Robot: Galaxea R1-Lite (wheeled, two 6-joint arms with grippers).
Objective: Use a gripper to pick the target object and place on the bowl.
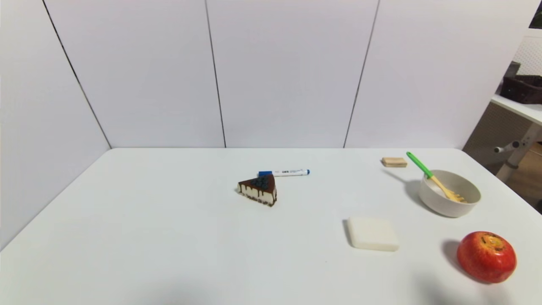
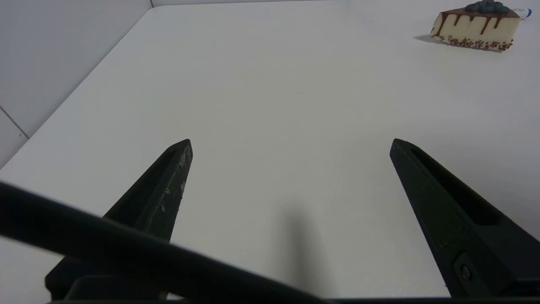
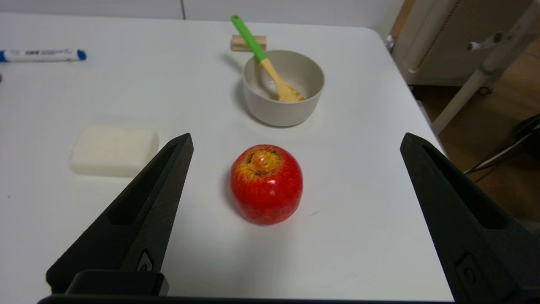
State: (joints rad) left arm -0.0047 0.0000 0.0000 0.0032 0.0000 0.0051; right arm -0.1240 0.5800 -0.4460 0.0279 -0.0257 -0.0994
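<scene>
The white table (image 1: 169,237) carries everything, ringed by pale wall panels. Taking the head view as a clock face, the beige bowl (image 1: 449,193) sits at about 3 o'clock, the red apple (image 1: 486,256) near 4 o'clock, and the flat white block (image 1: 373,233) between the apple and the middle. A cake slice (image 1: 258,189) lies close to the centre, with the blue-capped marker (image 1: 284,172) just beyond it toward 12 o'clock. A small tan wafer (image 1: 394,162) rests at roughly 3 o'clock, behind the bowl.

The pasta spoon (image 1: 432,175) lies in the bowl, its yellow toothed head down inside and its green handle leaning out over the far rim toward the wafer.

The right gripper (image 3: 295,141) is spread wide and holds nothing, above the table's near edge. From it, the apple (image 3: 266,183) stands directly ahead, between the 2 fingers and the bowl (image 3: 283,87), so the spoon (image 3: 265,63) is well apart at 12 o'clock.

The left gripper (image 2: 291,141) is likewise splayed and empty over bare table, with the cake slice (image 2: 474,25) far off.

Neither gripper appears in the head view; only the wrist views show them.
</scene>
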